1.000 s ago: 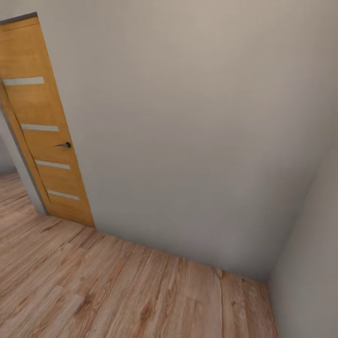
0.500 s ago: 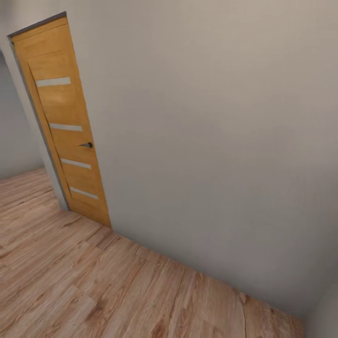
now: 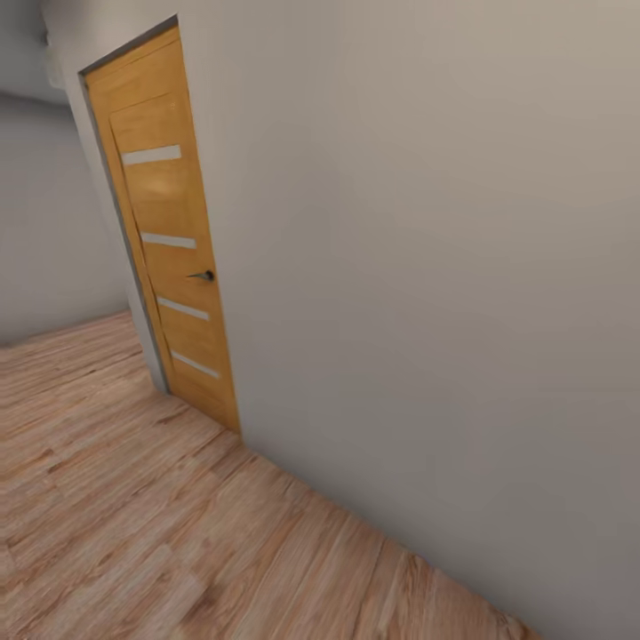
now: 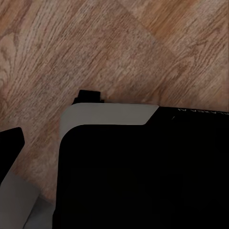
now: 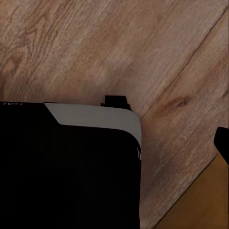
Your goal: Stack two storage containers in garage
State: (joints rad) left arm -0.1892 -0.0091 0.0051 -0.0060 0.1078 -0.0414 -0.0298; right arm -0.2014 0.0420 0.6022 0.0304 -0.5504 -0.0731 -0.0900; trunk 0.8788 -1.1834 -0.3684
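Garage door [image 3: 169, 240]: orange wood, four pale slits.

1. Light wood-plank flooring [image 4: 71, 43] spans the far part of the left wrist view.
2. A black body with a pale grey rim [image 4: 107, 113], part of the robot, covers the near part.
3. A small black tab [image 4: 89, 96] juts from that rim.

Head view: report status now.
Grippers: state cannot be told from the wrist views. Containers: none sighted. Ahead: closed orange door in a plain wall, wood floor underfoot.
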